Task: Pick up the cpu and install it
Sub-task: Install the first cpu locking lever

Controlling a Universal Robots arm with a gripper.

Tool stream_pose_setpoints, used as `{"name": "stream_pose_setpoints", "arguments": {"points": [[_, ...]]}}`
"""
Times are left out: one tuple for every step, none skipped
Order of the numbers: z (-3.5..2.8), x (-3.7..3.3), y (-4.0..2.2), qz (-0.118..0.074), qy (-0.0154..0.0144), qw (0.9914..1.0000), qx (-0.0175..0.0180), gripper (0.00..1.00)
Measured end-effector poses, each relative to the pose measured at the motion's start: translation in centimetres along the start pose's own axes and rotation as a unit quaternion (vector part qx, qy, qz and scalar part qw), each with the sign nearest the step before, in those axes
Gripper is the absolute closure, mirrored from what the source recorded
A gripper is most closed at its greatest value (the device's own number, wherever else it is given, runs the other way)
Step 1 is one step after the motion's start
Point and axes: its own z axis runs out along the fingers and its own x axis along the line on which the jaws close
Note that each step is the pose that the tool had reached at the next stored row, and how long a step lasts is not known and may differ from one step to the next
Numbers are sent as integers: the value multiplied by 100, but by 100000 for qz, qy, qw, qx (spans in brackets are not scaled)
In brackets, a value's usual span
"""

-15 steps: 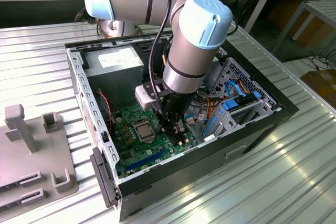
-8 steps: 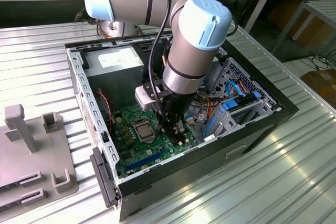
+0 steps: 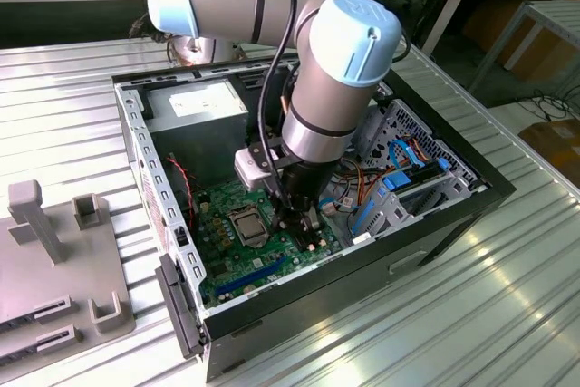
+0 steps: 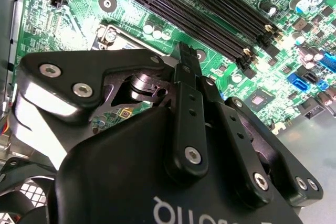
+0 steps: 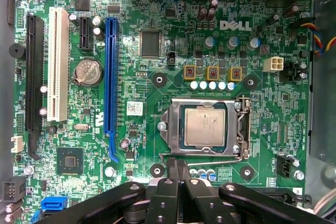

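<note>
The cpu [image 5: 205,124], a silvery-grey square chip, lies flat in its socket on the green motherboard [image 5: 157,51], with the metal socket frame [image 5: 169,121] around it. In the exterior view the cpu [image 3: 249,225] sits inside the open computer case, just to the left of my gripper [image 3: 305,235]. My gripper [image 5: 177,164] is shut with nothing between its fingers, and its tips are close over the board beside the socket's edge, near the wire lever [image 5: 210,156]. In the second wrist view the gripper [image 4: 185,52] points at the board and hides most of the socket.
The case walls [image 3: 145,169] enclose the work area. A grey power supply [image 3: 195,101] fills the back and a drive cage with blue cables [image 3: 408,183] stands at the exterior view's right. Black memory slots [image 4: 199,9] run near the gripper. A grey fixture [image 3: 54,260] rests on the table.
</note>
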Motion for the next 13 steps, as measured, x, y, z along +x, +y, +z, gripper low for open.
{"name": "stream_pose_setpoints", "arguments": {"points": [[2, 0, -2, -10, 4, 100000, 0, 89], [9, 0, -5, -23, -6, 100000, 3, 89], [13, 0, -6, -23, -5, 100000, 5, 89], [17, 0, -7, -30, -3, 100000, 1, 89], [23, 0, -10, -42, 1, 100000, 1, 89], [25, 0, -11, -47, 2, 100000, 0, 89], [28, 0, -12, -51, 4, 100000, 2, 89], [31, 0, -15, -60, 0, 100000, 3, 89], [33, 0, -17, -67, 2, 100000, 3, 89], [35, 0, -19, -73, 3, 100000, 3, 89], [37, 0, -20, -78, 5, 100000, 2, 89], [40, 0, -21, -81, 2, 100000, 5, 89], [43, 0, -22, -88, 1, 100000, 6, 89]]}}
